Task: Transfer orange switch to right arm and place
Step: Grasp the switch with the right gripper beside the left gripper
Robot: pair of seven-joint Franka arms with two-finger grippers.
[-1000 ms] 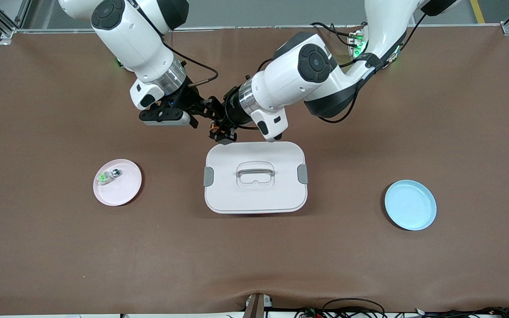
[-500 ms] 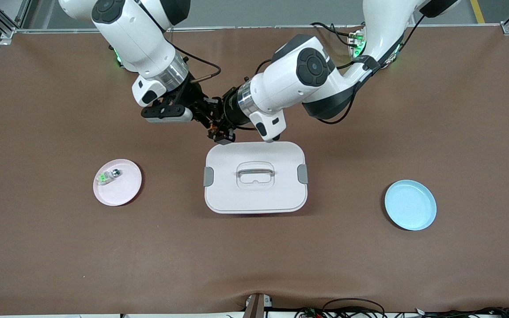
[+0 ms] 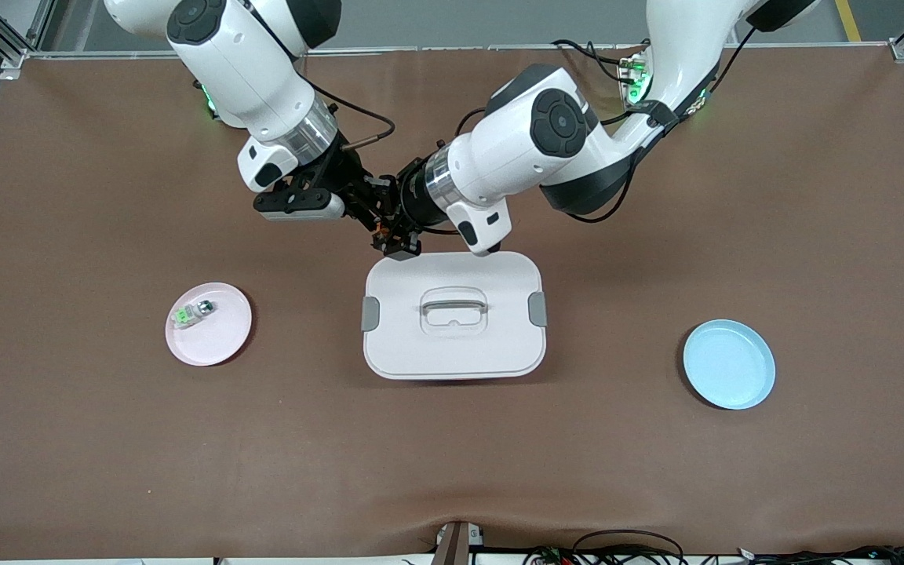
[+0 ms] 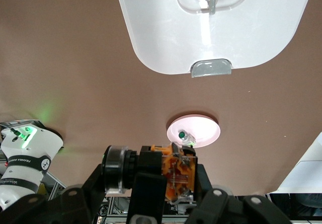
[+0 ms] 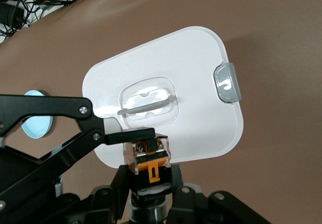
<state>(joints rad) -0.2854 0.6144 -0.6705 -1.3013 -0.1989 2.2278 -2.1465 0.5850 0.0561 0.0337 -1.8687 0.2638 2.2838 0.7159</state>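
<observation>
The orange switch hangs in the air between both grippers, over the brown mat just past the white box's edge on the robots' side. My left gripper is shut on its orange, clear-cased body. My right gripper meets it from the right arm's end and is shut on the black barrel end, with a finger pressed on either side of the switch. In the right wrist view one left finger lies across the top of the switch.
A white lidded box with grey clips sits mid-table, right under the hand-over. A pink plate holding a small green-and-clear component lies toward the right arm's end. A blue plate lies toward the left arm's end.
The right gripper has slid in toward the left gripper and closed its fingers on the switch. The left gripper has stayed shut on it, and both hands shifted only slightly.
</observation>
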